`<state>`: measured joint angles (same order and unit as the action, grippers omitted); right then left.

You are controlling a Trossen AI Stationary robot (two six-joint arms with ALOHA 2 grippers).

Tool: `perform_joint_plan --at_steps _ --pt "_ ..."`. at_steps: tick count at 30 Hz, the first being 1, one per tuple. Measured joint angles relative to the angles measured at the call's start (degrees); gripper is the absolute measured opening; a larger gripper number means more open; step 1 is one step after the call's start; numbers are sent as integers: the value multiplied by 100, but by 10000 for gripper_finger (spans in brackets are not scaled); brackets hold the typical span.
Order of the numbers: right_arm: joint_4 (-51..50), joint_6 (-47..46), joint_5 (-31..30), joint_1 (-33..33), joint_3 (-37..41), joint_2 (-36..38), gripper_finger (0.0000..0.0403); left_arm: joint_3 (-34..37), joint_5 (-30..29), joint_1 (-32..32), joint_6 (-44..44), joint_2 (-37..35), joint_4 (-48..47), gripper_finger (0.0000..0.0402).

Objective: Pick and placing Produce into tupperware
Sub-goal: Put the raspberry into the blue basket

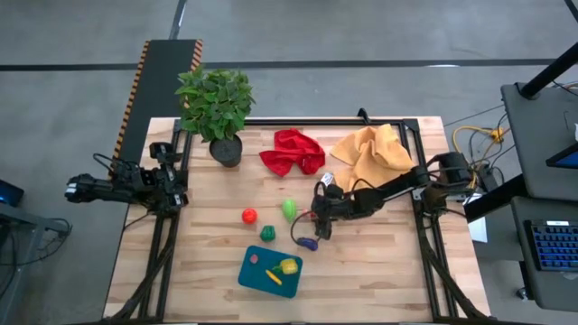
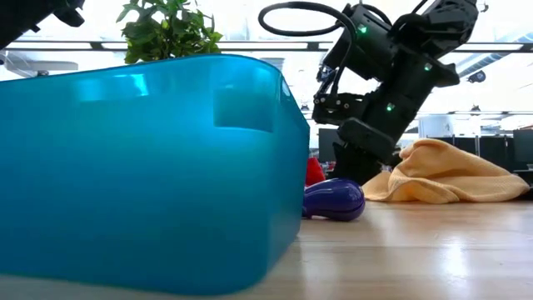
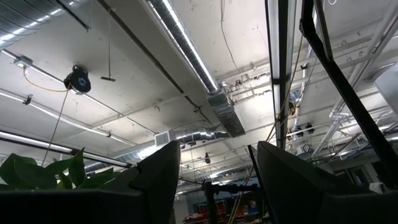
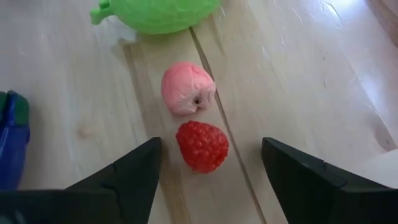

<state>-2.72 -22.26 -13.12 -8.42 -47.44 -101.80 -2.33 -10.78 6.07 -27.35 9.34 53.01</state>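
My right gripper (image 4: 208, 180) hangs low over mid-table with its fingers (image 4: 124, 180) spread wide and holding nothing. A red raspberry (image 4: 202, 145) lies on the wood between them, touching neither, with a pink piece (image 4: 188, 88) just beyond it and a light green piece (image 4: 158, 14) farther on. A purple eggplant (image 2: 333, 200) lies just beside. The tupperware (image 1: 270, 271) sits near, toward the table's front edge. My left gripper (image 3: 217, 180) waits parted at the table's left edge, pointing at the ceiling.
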Motion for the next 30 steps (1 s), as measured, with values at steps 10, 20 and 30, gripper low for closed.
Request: perform_joint_plan --at_steps 10,20,30 --pt "9 -21 95 4 -17 -7 227 0 0 1 -2 0 0 199" --pt "9 -20 147 -1 -17 -2 174 0 0 2 -2 0 0 199" --pt "0 -22 180 -5 -17 9 113 0 1 1 -2 0 0 199"
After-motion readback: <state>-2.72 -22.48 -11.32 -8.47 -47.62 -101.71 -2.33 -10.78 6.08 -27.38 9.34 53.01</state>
